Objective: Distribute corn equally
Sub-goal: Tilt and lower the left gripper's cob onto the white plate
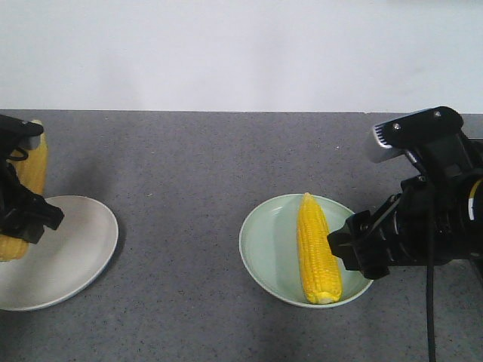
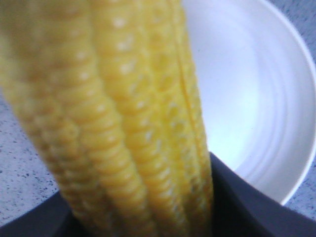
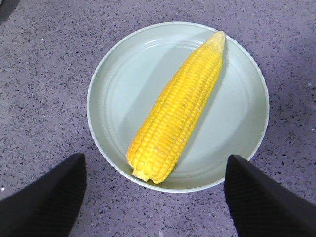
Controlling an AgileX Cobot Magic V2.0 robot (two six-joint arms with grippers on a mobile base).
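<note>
On the grey desk (image 1: 196, 173) the pale green plate (image 1: 264, 241) holds one corn cob (image 1: 317, 249), lying lengthwise; the right pincer (image 3: 153, 197) hangs released just beside it. The left pincer (image 1: 23, 215) grasps another cob (image 2: 123, 123) (held over the white plate's (image 1: 75, 256) edge); that plate's visible part is bare.

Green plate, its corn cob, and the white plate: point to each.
green plate (image 3: 113, 89), right wrist view, bare left inside.
corn cob (image 3: 177, 106), right wrist view, mid-length.
white plate (image 1: 75, 241), front view, bare centre.
</note>
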